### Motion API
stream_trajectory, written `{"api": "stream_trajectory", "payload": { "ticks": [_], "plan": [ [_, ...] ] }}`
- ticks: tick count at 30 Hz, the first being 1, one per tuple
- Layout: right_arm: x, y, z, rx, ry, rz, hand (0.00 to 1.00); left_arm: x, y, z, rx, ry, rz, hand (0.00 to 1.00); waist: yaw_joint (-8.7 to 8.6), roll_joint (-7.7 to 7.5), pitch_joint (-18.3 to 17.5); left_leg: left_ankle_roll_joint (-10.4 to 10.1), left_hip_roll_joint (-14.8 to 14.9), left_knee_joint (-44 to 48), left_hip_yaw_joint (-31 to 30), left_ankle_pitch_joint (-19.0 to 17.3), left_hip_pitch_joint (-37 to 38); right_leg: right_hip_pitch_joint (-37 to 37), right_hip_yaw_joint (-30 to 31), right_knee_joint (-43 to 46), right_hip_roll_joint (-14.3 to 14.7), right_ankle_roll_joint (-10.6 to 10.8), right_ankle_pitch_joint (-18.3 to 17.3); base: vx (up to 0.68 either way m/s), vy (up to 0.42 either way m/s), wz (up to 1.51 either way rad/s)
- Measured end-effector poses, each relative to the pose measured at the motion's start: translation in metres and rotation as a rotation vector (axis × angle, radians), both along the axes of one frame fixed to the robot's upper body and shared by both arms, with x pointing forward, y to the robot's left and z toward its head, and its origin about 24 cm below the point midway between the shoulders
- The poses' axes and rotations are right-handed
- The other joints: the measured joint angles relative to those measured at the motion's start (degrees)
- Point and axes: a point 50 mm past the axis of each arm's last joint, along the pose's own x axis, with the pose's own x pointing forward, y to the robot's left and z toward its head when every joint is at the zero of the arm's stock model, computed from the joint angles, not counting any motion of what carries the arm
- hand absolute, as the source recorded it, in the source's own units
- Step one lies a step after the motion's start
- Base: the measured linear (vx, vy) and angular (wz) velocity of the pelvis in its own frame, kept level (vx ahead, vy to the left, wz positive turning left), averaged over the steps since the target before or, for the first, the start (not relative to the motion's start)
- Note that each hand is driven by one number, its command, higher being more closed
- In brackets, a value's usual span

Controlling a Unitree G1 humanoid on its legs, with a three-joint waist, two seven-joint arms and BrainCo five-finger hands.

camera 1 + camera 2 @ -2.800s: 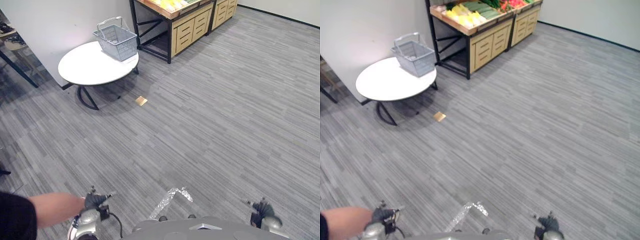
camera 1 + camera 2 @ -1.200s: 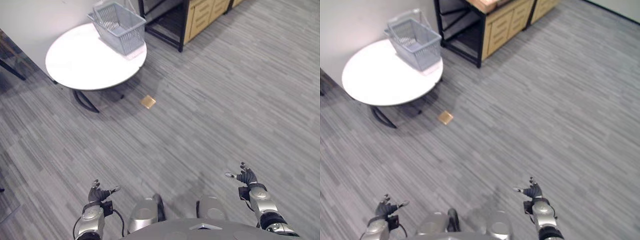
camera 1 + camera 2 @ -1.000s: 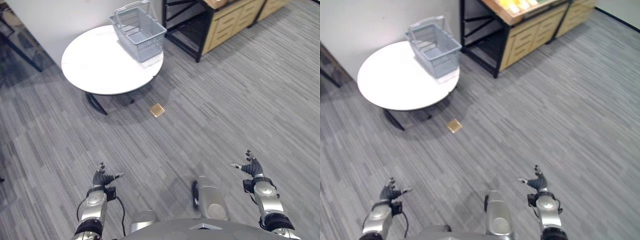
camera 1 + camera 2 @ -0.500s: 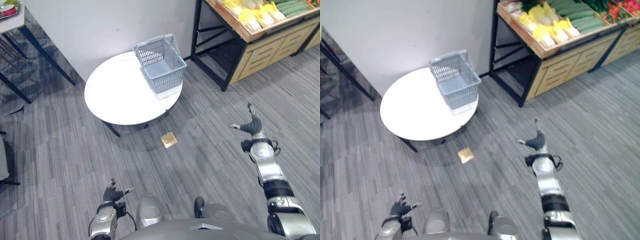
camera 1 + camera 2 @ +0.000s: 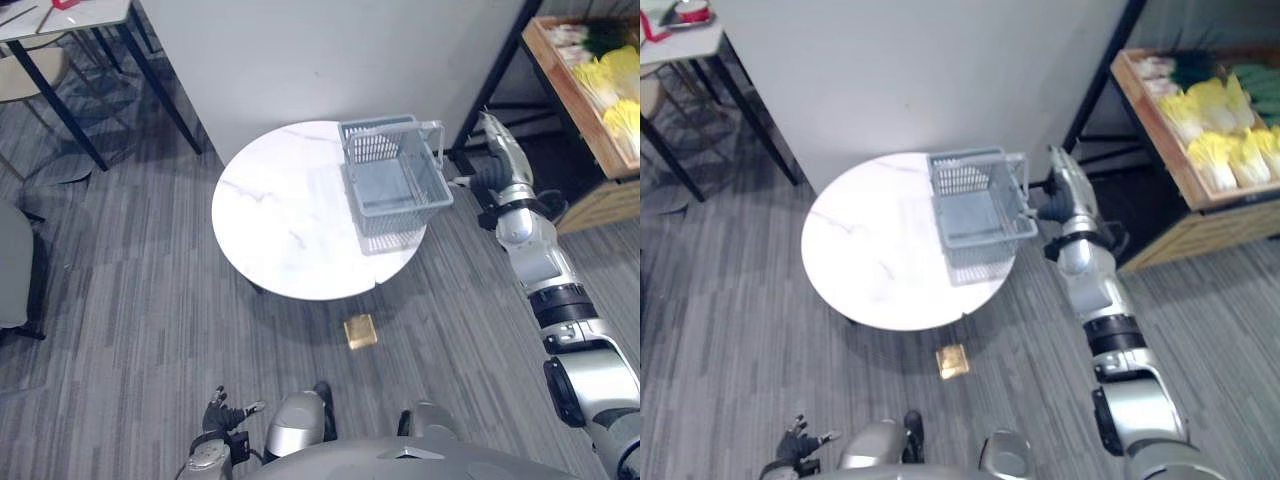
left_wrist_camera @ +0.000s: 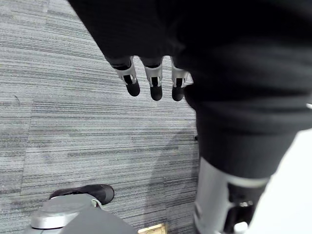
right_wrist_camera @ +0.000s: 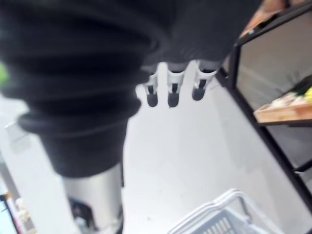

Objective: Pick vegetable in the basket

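Low at the left, the left hand [image 5: 217, 411] hangs over the carpet, its fingers [image 6: 155, 84] straight and empty. Next, a white table [image 5: 280, 230] bears a grey basket [image 5: 395, 190] at its right edge, with a tan square [image 5: 360, 331] on the floor below. Just beside the basket, the right hand [image 5: 496, 155] holds nothing, its fingers [image 7: 168, 90] straight. Yellow vegetables [image 5: 1212, 150] lie on a wooden shelf [image 5: 1220, 230] far right.

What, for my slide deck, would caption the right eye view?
Open right hand beside the empty grey basket on the round white table, vegetable stand nearby.
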Motion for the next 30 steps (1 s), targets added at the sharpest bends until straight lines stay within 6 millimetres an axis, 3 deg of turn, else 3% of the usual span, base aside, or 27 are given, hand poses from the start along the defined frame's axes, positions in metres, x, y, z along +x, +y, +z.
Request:
{"api": "stream_trajectory", "payload": {
  "ticks": [1, 3, 4, 5, 6, 7, 8, 12, 16, 21, 22, 23, 25, 26, 28, 30],
  "plan": [
    [0.001, -0.006, 0.001, -0.013, 0.012, -0.018, 0.0, 0.003, 0.002, 0.001, 0.007, -0.007, -0.01, 0.0, -0.08, -0.09, 0.02, -1.43, 0.65, 0.17, -1.33, -0.19, -0.35, -0.51, 1.41, -4.83, 0.14, -0.11, 2.77, 0.27, -0.428, 1.0],
    [0.003, -0.008, 0.002, -0.018, 0.018, -0.03, 0.0, 0.005, 0.011, 0.005, 0.038, -0.009, -0.034, 0.0, 0.15, -1.9, 0.05, -4.64, 0.93, 0.31, -2.91, -0.97, -0.28, -0.48, 3.09, -12.07, -0.78, -0.01, 12.24, 0.25, -0.479, 0.68],
    [0.006, -0.007, 0.011, -0.028, 0.0, -0.027, 0.0, 0.006, 0.017, 0.007, 0.054, -0.013, -0.029, 0.0, 0.62, -2.63, 0.7, -7.4, 1.55, 0.03, -3.78, -1.7, -0.33, -0.46, 2.14, -12.35, -0.87, 3.14, 14.13, 0.2, -0.49, 0.42],
    [0.012, -0.005, 0.021, -0.04, -0.013, -0.028, 0.0, 0.006, 0.011, 0.006, 0.043, -0.02, -0.043, 0.0, 0.4, -0.64, 1.04, -8.19, 3.8, 0.36, -2.81, -1.01, -2.08, -0.2, 0.6, -14.13, 1.12, 2.02, 14.91, 0.17, -0.459, 0.37],
    [0.014, -0.007, 0.028, -0.064, -0.022, -0.032, 0.0, 0.008, 0.008, 0.007, 0.037, -0.031, -0.052, 0.0, -0.02, 0.24, 1.27, -8.12, 5.02, 0.33, -1.99, -0.91, -2.88, 0.06, -0.84, -15.7, 2.09, 1.71, 15.14, 0.09, -0.241, 0.29],
    [0.017, -0.015, 0.044, -0.102, -0.046, -0.054, 0.0, 0.014, 0.003, 0.009, 0.028, -0.062, -0.056, 0.0, 0.05, 2.47, 1.85, -8.72, 7.31, -1.0, -1.91, 0.23, -3.47, 0.0, -2.34, -17.54, 4.16, 0.62, 16.04, 0.13, -0.259, 0.32],
    [0.02, -0.02, 0.056, -0.122, -0.059, -0.079, 0.0, 0.019, 0.0, 0.01, 0.024, -0.08, -0.059, 0.0, 0.07, 3.48, 3.13, -9.32, 8.4, -2.9, -1.93, 2.14, -3.84, -0.1, -3.64, -17.94, 5.14, 0.34, 16.04, 0.12, -0.283, 0.34],
    [0.028, -0.021, 0.078, -0.175, -0.073, -0.097, 0.0, 0.024, -0.006, 0.011, 0.019, -0.098, -0.091, 0.0, 0.3, 3.85, 4.86, -9.96, 9.35, -3.9, -2.19, 4.29, -6.89, -2.29, -5.64, -18.35, 6.04, -0.43, 16.11, 0.07, -0.134, 0.28],
    [0.035, -0.019, 0.119, -0.204, -0.135, -0.122, 0.0, 0.042, -0.008, 0.017, 0.016, -0.156, -0.106, 0.0, 0.42, 4.84, 9.18, -10.71, 7.99, -4.14, -5.24, 5.29, -11.98, -3.77, -8.24, -21.82, 4.89, -0.02, 18.76, -0.05, 0.024, 0.4],
    [0.031, -0.034, 0.167, -0.269, -0.213, -0.203, 0.0, 0.065, -0.011, 0.03, 0.014, -0.245, -0.132, 0.0, 2.04, 7.25, 13.12, -10.4, 6.44, -6.32, -8.54, 8.68, -18.25, -7.4, -11.33, -24.38, 3.49, 0.29, 21.2, -0.09, 0.022, 0.39],
    [0.026, -0.038, 0.185, -0.274, -0.275, -0.23, 1.0, 0.068, -0.011, 0.031, 0.018, -0.248, -0.136, 0.0, 2.25, 7.44, 13.3, -10.44, 6.32, -7.23, -9.0, 9.69, -19.88, -9.19, -11.59, -24.47, 3.38, 0.14, 21.76, -0.07, -0.011, 0.16],
    [0.023, -0.042, 0.195, -0.28, -0.296, -0.247, 1.0, 0.07, -0.011, 0.031, 0.022, -0.248, -0.145, 0.0, 2.36, 7.67, 13.42, -10.48, 6.22, -7.63, -9.35, 10.15, -20.74, -9.97, -11.8, -24.65, 3.31, 0.09, 22.05, -0.09, -0.006, 0.26],
    [0.006, -0.07, 0.221, -0.312, -0.339, -0.355, 1.0, 0.09, -0.018, 0.04, 0.006, -0.306, -0.164, 0.0, 3.34, 9.41, 14.52, -10.42, 5.73, -7.77, -10.91, 11.18, -23.86, -11.91, -12.72, -25.61, 2.99, 0.26, 23.18, -0.09, 0.007, 0.26],
    [0.002, -0.072, 0.229, -0.31, -0.372, -0.365, 1.0, 0.094, -0.02, 0.042, 0.001, -0.323, -0.166, 0.0, 3.4, 9.75, 14.68, -10.42, 5.59, -7.74, -11.12, 11.41, -25.0, -12.82, -12.74, -25.63, 2.86, 0.26, 23.31, -0.09, 0.012, 0.14],
    [-0.015, -0.074, 0.264, -0.329, -0.47, -0.382, 1.0, 0.113, -0.026, 0.052, -0.021, -0.383, -0.176, 0.0, 3.45, 10.53, 15.02, -10.3, 4.98, -7.93, -11.26, 12.6, -28.76, -16.61, -12.64, -25.75, 2.33, 0.5, 24.39, -0.11, 0.024, 0.07],
    [-0.026, -0.073, 0.282, -0.32, -0.531, -0.376, 1.0, 0.123, -0.029, 0.06, -0.043, -0.435, -0.163, 0.0, 3.43, 10.56, 15.03, -10.34, 4.79, -9.16, -10.94, 13.51, -30.54, -18.9, -12.4, -26.53, 2.21, 0.52, 25.34, -0.1, 0.027, -0.02]
  ]
}}
